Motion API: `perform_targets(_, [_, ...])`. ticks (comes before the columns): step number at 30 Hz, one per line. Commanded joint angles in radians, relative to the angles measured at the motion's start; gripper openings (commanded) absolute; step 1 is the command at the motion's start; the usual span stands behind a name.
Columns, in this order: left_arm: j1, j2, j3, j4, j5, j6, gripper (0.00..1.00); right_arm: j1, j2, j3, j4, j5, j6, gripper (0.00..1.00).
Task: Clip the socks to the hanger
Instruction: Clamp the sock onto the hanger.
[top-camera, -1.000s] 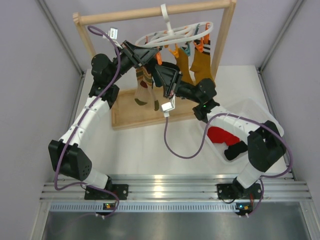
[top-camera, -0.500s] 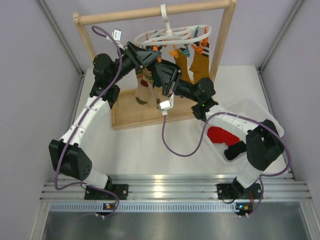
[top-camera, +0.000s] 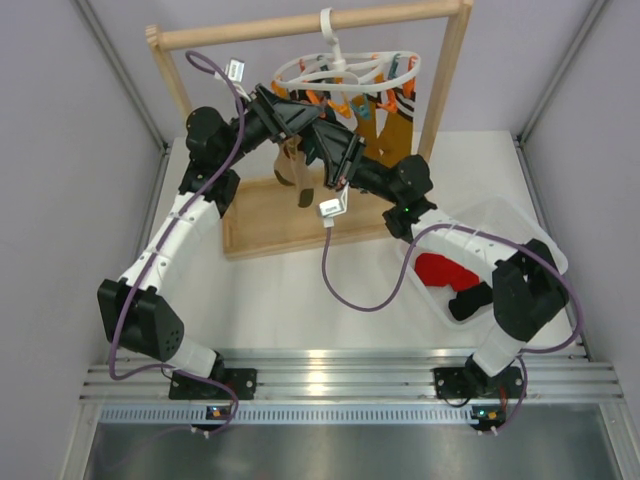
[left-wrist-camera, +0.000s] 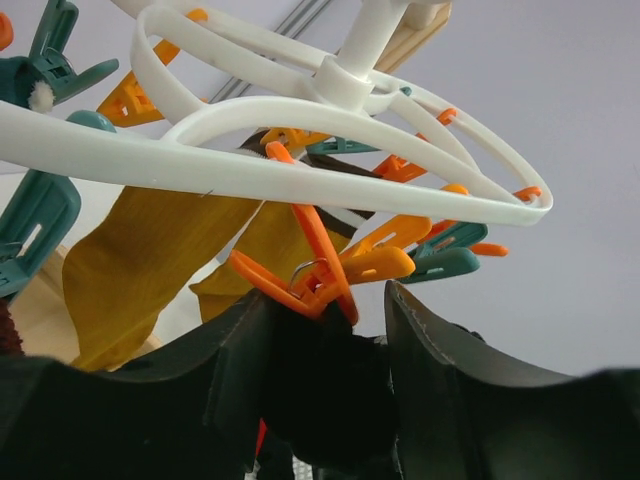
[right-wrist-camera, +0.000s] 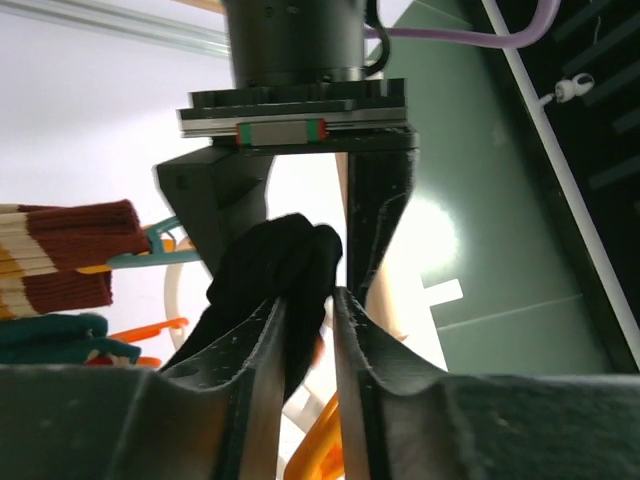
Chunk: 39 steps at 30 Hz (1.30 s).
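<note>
The white ring hanger (top-camera: 345, 72) (left-wrist-camera: 300, 110) hangs by its hook from the wooden rack. Both grippers meet just under its near-left rim. An orange clip (left-wrist-camera: 310, 270) on the ring bites the top of a black sock (left-wrist-camera: 320, 390). My left gripper (top-camera: 318, 118) (left-wrist-camera: 328, 300) stands open around that clip, its right finger clear of it. My right gripper (top-camera: 326, 132) (right-wrist-camera: 312, 300) is slightly open; the black sock (right-wrist-camera: 270, 270) lies against its left finger, with a gap to the right finger. A red sock (top-camera: 445, 270) and another black sock (top-camera: 472, 300) lie in the bin.
The wooden rack (top-camera: 300, 25) stands on a board (top-camera: 260, 230) at the back. Mustard socks (top-camera: 400, 115) (left-wrist-camera: 130, 260) and a striped sock (top-camera: 297, 175) (right-wrist-camera: 60, 260) hang from other clips. A clear plastic bin (top-camera: 510, 225) sits at the right.
My left jaws have spread apart off the orange clip. My right jaws have begun to part on the black sock. The hanger has swung level and its right side sits a little lower.
</note>
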Motion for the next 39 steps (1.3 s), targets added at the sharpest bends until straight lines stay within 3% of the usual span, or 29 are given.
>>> perform_targets(1, [0.012, -0.016, 0.035, 0.039, 0.004, 0.025, 0.5, 0.009, -0.03, -0.02, 0.054, 0.012, 0.006, 0.27])
perform_targets(6, [0.021, -0.019, 0.032, 0.016, -0.01, 0.062, 0.46, 0.008, -0.085, -0.122, 0.02, 0.04, 0.023, 0.45])
perform_targets(13, [0.024, -0.019, 0.029, 0.003, -0.008, 0.097, 0.41, 0.006, -0.157, -0.227, -0.015, 0.095, 0.093, 0.54])
perform_targets(18, [0.025, -0.033, 0.027, -0.02, -0.013, 0.155, 0.47, 0.006, -0.257, -0.253, -0.167, 0.149, 0.274, 0.62])
perform_targets(29, [0.035, -0.059, 0.015, -0.036, -0.025, 0.204, 0.5, 0.006, -0.3, 0.083, -0.575, 0.308, 1.2, 0.49])
perform_targets(34, [0.035, -0.064, 0.018, -0.03, -0.022, 0.209, 0.5, 0.011, -0.262, 0.144, -0.614, 0.436, 1.428, 0.45])
perform_targets(39, [0.035, -0.067, 0.022, -0.024, -0.017, 0.206, 0.5, 0.009, -0.234, 0.17, -0.634, 0.466, 1.491, 0.45])
